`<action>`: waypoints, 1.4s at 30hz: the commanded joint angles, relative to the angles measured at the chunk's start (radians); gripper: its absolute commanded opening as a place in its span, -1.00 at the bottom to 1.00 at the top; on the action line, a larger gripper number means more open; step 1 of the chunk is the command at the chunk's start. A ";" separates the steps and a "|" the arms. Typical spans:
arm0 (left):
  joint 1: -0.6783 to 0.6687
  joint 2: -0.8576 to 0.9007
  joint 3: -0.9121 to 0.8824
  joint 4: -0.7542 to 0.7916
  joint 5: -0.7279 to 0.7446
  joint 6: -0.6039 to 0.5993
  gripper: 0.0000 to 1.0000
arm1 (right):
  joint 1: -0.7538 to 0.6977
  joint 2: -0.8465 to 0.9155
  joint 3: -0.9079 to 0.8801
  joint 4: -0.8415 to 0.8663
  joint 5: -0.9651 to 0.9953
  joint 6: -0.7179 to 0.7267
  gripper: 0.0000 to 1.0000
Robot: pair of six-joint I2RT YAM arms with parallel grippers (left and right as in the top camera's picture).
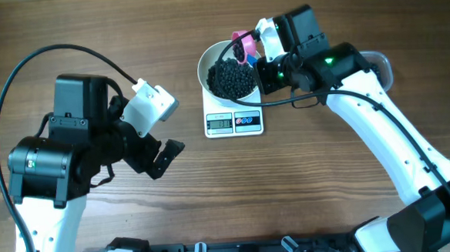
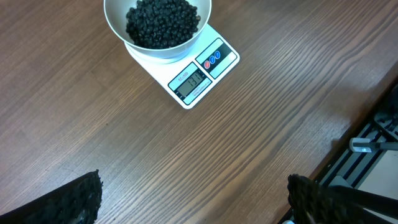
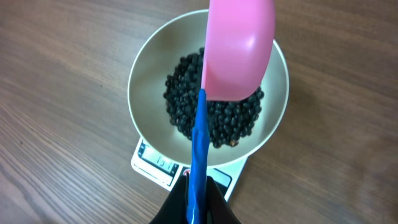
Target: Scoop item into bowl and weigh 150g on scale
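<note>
Gripping scoop (image 3: pixel 239 56): right end effector (image 3: pixel 198 190) | left end effector (image 2: pixel 196 198) spread, empty | wood-grain table (image 2: pixel 93 124)

bowl (image 1: pixel 208 63): white, upright atop scale | scale (image 1: pixel 235 123): flat, white, digits showing | pellets (image 1: pixel 232 79): black, heaped inside bowl

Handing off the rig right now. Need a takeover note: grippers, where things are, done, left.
Left gripper: open, empty, hovering over the table short of the scale.
Right gripper: shut on the blue handle of the pink scoop, its cup held over the bowl.
Bowl sits on the scale and holds a heap of black beans.
Done: bowl placed, beans going in.
Left: read the display (not legible for sure here), top up or stop at target, put the scoop down.
</note>
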 commanded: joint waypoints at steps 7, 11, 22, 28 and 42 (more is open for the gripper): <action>0.007 -0.004 0.016 -0.001 0.012 0.011 1.00 | 0.015 -0.020 0.008 -0.008 0.018 0.025 -0.91; 0.007 -0.004 0.016 -0.001 0.012 0.011 1.00 | 0.015 -0.021 0.008 0.004 0.018 0.026 -0.92; 0.007 -0.004 0.016 -0.001 0.012 0.011 1.00 | 0.015 -0.021 0.008 0.005 0.017 0.036 -0.91; 0.007 -0.004 0.016 -0.001 0.012 0.011 1.00 | 0.016 -0.009 0.006 -0.041 0.018 -0.004 -0.91; 0.007 -0.004 0.016 -0.001 0.012 0.011 1.00 | 0.015 -0.002 -0.008 -0.022 -0.008 0.037 -0.91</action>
